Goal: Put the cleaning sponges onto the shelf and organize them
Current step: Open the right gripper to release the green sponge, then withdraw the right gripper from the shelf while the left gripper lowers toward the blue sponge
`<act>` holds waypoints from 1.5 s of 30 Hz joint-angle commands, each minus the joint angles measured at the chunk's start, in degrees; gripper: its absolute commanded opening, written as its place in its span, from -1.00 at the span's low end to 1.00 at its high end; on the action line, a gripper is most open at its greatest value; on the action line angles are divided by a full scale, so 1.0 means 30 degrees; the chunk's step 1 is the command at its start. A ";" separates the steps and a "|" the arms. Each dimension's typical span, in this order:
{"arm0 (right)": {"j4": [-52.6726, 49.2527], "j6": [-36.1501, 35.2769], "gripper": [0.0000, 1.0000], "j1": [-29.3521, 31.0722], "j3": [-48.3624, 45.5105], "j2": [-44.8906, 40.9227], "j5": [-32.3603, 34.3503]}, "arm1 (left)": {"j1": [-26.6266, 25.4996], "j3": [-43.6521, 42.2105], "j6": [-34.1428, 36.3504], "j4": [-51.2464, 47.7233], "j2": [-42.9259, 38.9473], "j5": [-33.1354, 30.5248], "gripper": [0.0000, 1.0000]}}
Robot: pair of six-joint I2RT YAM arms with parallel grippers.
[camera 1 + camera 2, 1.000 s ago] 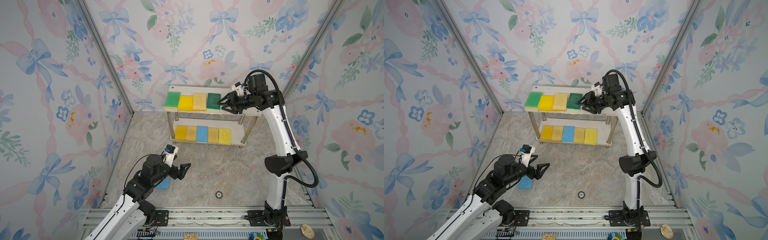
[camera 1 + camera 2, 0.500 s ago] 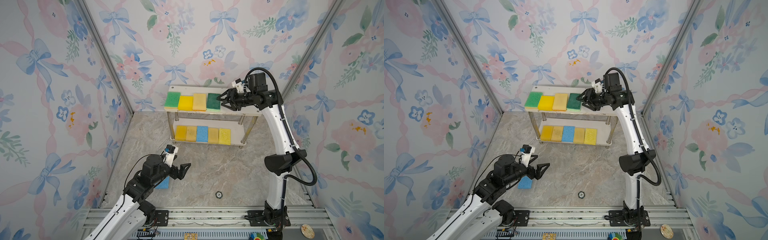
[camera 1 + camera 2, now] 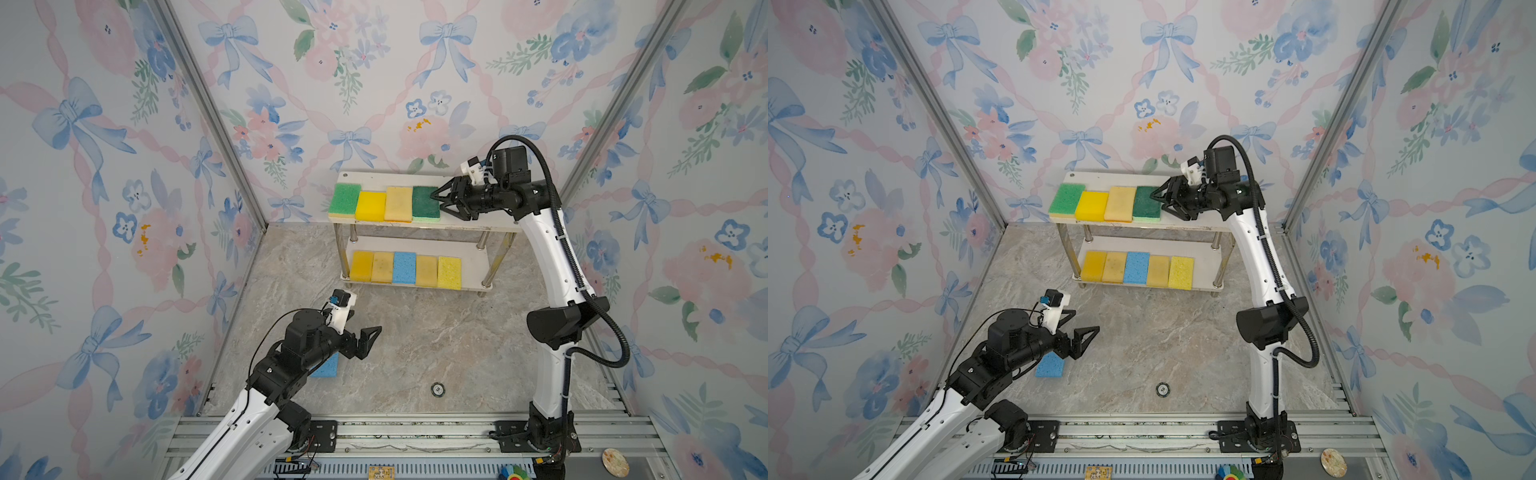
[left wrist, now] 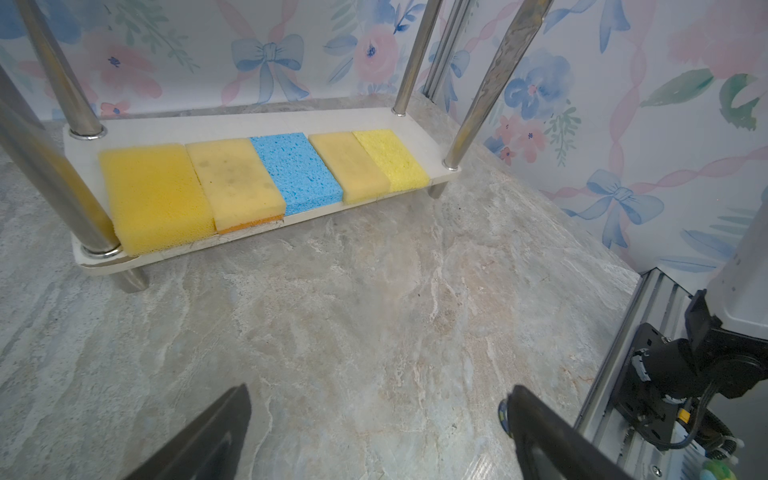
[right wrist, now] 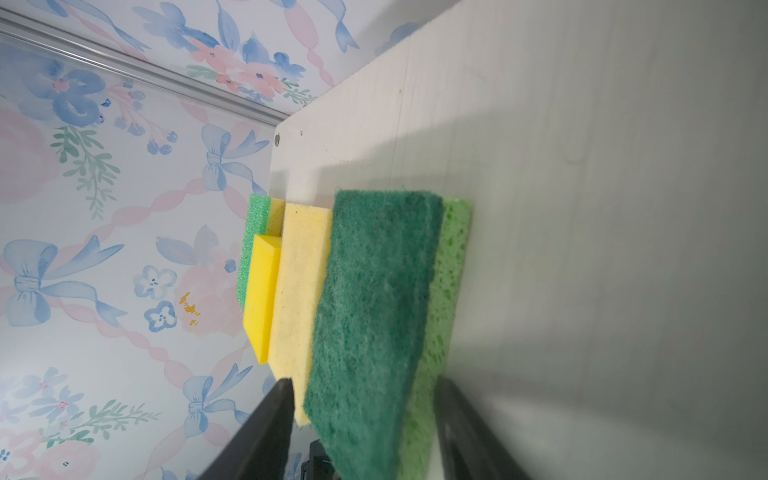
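shelf [image 3: 374, 178]: nine sponges laid flat on it. upper board: four set side by side: light green scourer [image 3: 344, 199], yellow sponge [image 3: 370, 205], tan sponge [image 3: 398, 203], dark green scourer [image 3: 424, 203]. lower board filled by row of five [image 3: 426, 271], blue sponge [image 3: 404, 268] placed in middle. right gripper [image 3: 437, 198] levelled at upper board, jaws set astride dark green scourer's end; whether pinched or freed cannot be told. left gripper [image 3: 365, 324] held above floor, jaws spread wide, nothing between. second blue sponge [image 3: 326, 368] found on floor, partly hidden under left arm. small round disc [image 3: 436, 389] seen on floor, well apart.
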 commanded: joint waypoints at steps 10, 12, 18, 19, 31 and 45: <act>0.4671 -0.1409 0.21 -0.0038 -0.7474 -0.6981 0.1376 | -0.0012 -0.0269 0.0228 0.0197 -0.0175 -0.0352 0.96; 0.6402 -0.1079 0.23 -0.0046 -0.9888 -0.8853 0.1124 | -0.0026 -0.0302 0.0228 0.0197 -0.0191 -0.0378 0.96; 0.8845 -0.0193 0.34 0.0009 -1.4984 -1.2960 0.0445 | -0.0012 -0.0276 0.0225 0.0197 -0.0187 -0.0395 0.96; 0.9269 0.0015 0.35 0.0089 -1.5936 -1.3655 0.0380 | -0.0020 -0.0283 0.0228 0.0198 -0.0190 -0.0418 0.96; 0.9493 -0.0960 0.44 0.4148 -2.5314 -2.0743 0.4007 | 0.0011 -0.0276 0.0047 0.0177 -0.0178 -0.0861 0.96; 0.9912 -0.1236 0.57 0.9189 -3.2064 -2.1609 0.8531 | 0.0002 -0.0040 -0.1604 0.0167 0.0179 -0.2497 0.96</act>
